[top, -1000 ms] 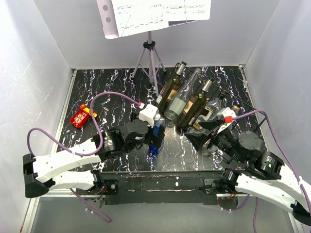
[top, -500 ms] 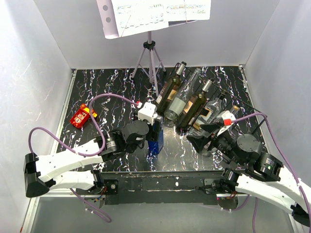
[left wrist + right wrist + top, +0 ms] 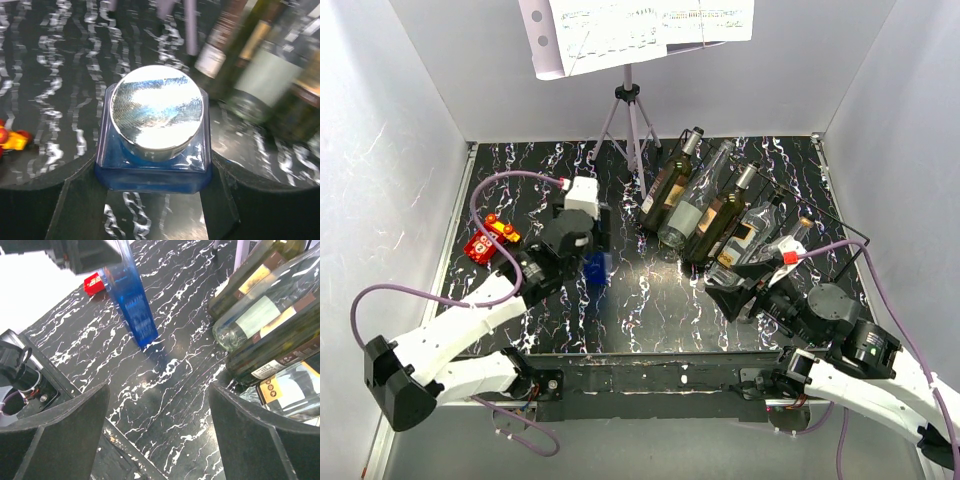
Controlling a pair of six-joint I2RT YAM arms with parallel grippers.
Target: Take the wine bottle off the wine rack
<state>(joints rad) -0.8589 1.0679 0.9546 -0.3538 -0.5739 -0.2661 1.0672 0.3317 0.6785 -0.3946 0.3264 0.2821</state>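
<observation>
A blue square bottle (image 3: 597,270) with a round silver cap (image 3: 156,112) is in my left gripper (image 3: 588,255), left of the table's middle. In the left wrist view that gripper (image 3: 152,186) is shut on the bottle's blue shoulders, a finger on each side. From the right wrist the blue bottle (image 3: 134,305) leans, its base at or just above the tabletop. The wine rack (image 3: 840,222), thin black wire, sits at the back right with several wine bottles (image 3: 695,205) lying on it. My right gripper (image 3: 745,290) stands open and empty in front of those bottles (image 3: 260,310).
A grey tripod music stand (image 3: 630,115) stands at the back centre, left of the rack. A red and yellow toy (image 3: 488,240) lies at the left, close to my left arm. White walls enclose the black marbled table (image 3: 650,300).
My left gripper closed on the blue bottle and carried it left and back, away from the rack. The right arm has barely shifted and stays open.
</observation>
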